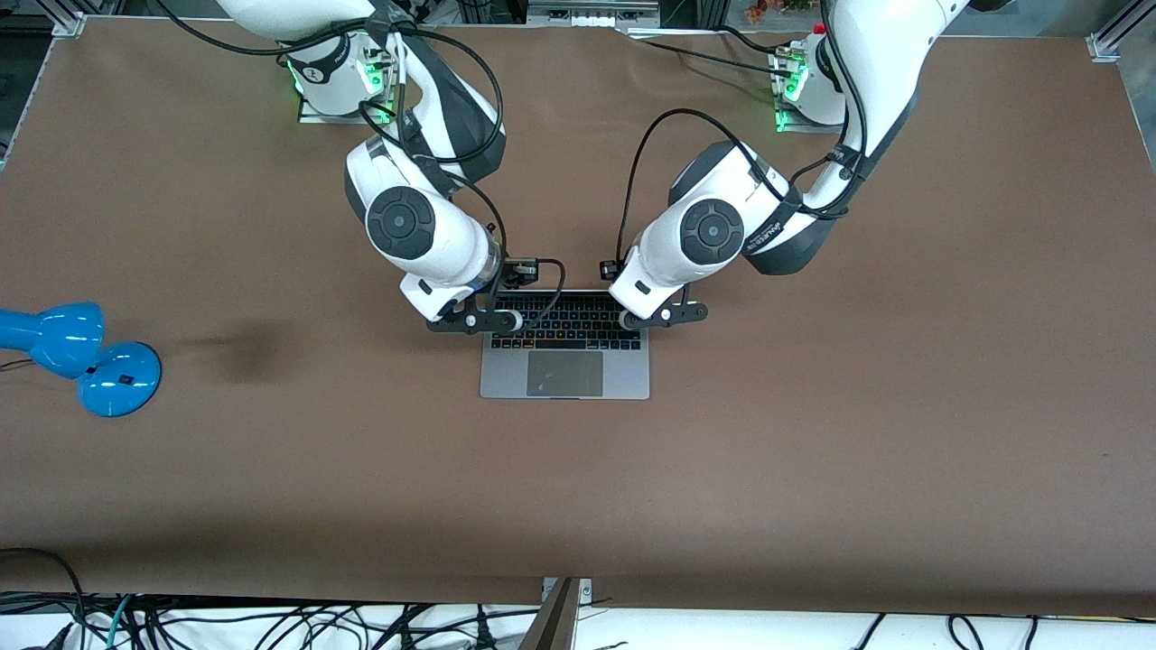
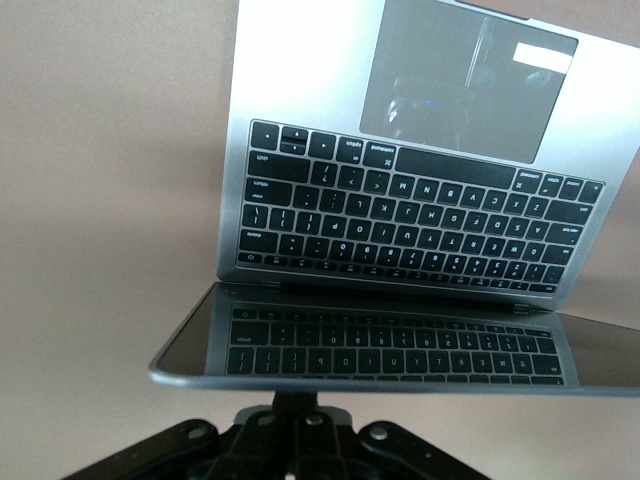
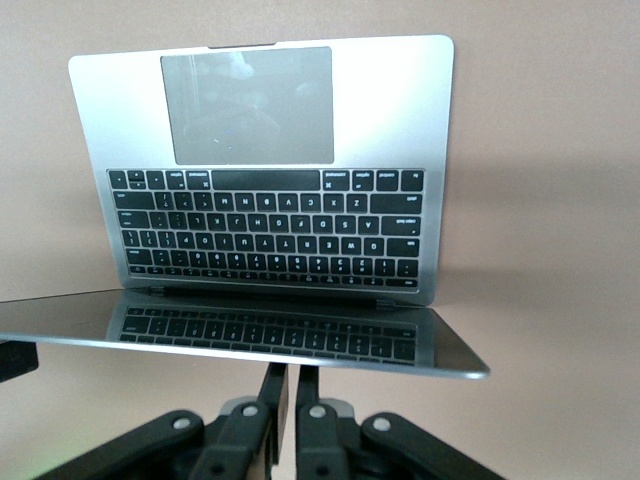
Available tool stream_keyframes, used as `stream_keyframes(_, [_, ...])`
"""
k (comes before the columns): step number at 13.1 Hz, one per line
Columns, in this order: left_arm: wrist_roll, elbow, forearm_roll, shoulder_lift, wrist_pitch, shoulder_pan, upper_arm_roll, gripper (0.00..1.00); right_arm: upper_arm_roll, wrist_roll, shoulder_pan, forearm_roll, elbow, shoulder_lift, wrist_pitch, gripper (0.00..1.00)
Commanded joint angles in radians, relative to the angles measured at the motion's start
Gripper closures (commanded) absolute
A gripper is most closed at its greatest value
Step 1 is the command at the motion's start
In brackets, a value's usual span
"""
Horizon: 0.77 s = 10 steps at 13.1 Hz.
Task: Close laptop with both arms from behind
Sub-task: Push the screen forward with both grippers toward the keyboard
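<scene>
Item: laptop, grey metal, black keys, large trackpad. It sits open near the middle of the brown table, hinge side toward the arm bases, trackpad edge nearer the front camera. In both wrist views the black screen leans forward over the keyboard and mirrors the rows of keys.

Item: left gripper, on the arm whose base stands at the left arm's end of the table. It sits at the top edge of the lid, over the keyboard corner on that arm's side. Fingers together, with nothing between them; in its wrist view the left gripper meets the lid rim from underneath the view (actual contact cannot be told for sure).

Item: right gripper, at the lid's top edge over the other keyboard corner. Fingers drawn together, only a thin slit between them, pressed up near the lid edge and clamped on nothing.

Item: blue desk lamp, lying at the right arm's end of the table, well apart from the laptop.
</scene>
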Motion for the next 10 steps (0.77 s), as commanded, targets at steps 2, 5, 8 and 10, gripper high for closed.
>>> stream_keyframes(2, [0.0, 0.05, 0.025, 0.033, -0.016, -0.011, 0.018, 1.0, -0.012, -0.023, 0.002, -0.013, -0.001, 0.011, 0.034, 0.9])
stream_keyframes(5, [0.0, 0.101, 0.054, 0.08, -0.019, -0.015, 0.018, 1.0, -0.013, -0.038, 0.004, -0.013, -0.001, 0.027, 0.068, 0.9])
stream_keyframes(8, [0.0, 0.122, 0.054, 0.112, -0.019, -0.015, 0.02, 1.0, -0.02, -0.049, 0.004, -0.015, -0.001, 0.048, 0.105, 0.9])
stream_keyframes(10, [0.0, 0.122, 0.054, 0.12, -0.019, -0.016, 0.027, 1.0, -0.024, -0.052, 0.005, -0.037, -0.001, 0.065, 0.123, 0.9])
